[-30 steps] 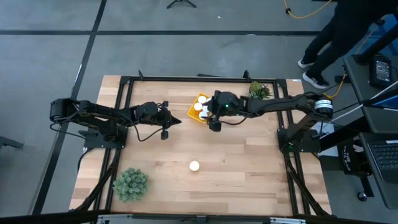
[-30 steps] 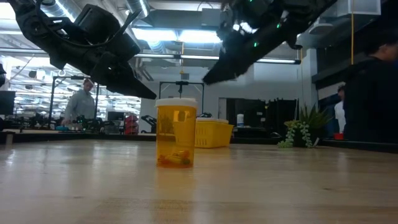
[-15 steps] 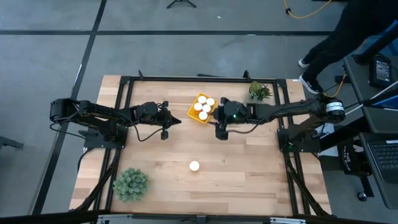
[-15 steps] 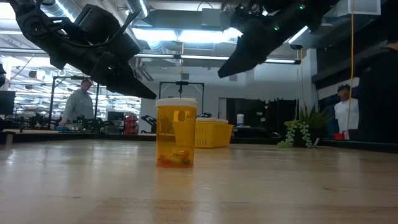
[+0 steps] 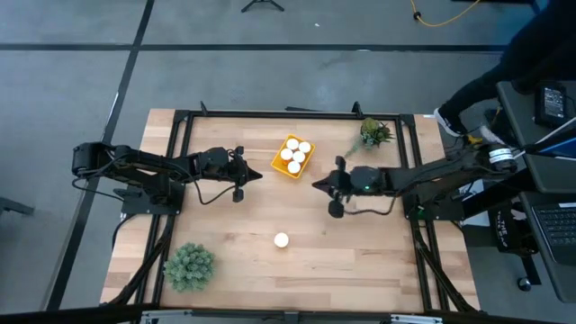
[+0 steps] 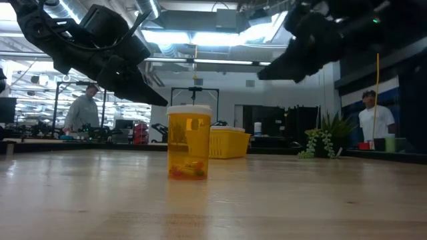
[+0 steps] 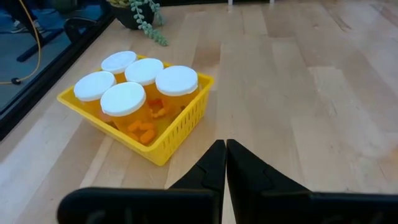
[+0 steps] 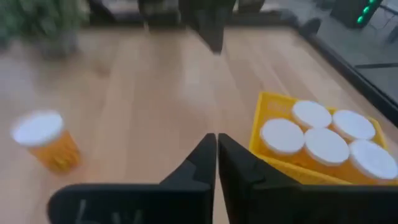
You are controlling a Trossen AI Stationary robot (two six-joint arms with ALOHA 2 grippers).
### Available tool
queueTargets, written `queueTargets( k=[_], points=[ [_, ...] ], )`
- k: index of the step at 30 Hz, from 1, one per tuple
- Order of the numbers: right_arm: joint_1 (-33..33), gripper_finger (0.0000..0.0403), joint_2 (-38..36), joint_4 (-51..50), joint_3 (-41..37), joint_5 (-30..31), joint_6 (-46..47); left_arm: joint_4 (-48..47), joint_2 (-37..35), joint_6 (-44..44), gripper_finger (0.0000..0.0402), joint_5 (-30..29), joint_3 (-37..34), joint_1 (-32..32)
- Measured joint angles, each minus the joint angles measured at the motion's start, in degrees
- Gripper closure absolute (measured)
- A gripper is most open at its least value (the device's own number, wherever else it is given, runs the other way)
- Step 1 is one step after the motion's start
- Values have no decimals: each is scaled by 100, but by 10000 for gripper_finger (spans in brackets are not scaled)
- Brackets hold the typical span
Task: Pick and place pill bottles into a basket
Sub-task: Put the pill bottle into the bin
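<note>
We see one pill bottle upright on the table, well apart from the basket, which holds five. We judge it light, rigid and smooth, best pinched across its orange body below the cap. The right gripper is closed, empty; the left gripper likewise.

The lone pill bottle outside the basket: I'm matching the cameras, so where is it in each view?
High view: lone pill bottle, bottom centre.
Low view: upright, centre foreground.
Left wrist view: not in it.
Right wrist view: at the left edge.
Shared landmark: the yellow basket, visible in all four.
</note>
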Motion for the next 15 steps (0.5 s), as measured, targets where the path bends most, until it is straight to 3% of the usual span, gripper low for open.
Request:
queueTargets(
  k=[8, 15],
  points=[
    [242, 369, -221, 1319, -1148, 19, 911, 1, 0, 0, 373, 4, -1, 0],
    [242, 368, -219, 1800, -1352, 19, 815, 1, 0, 150, 283, 353, -1, 0]
  ],
)
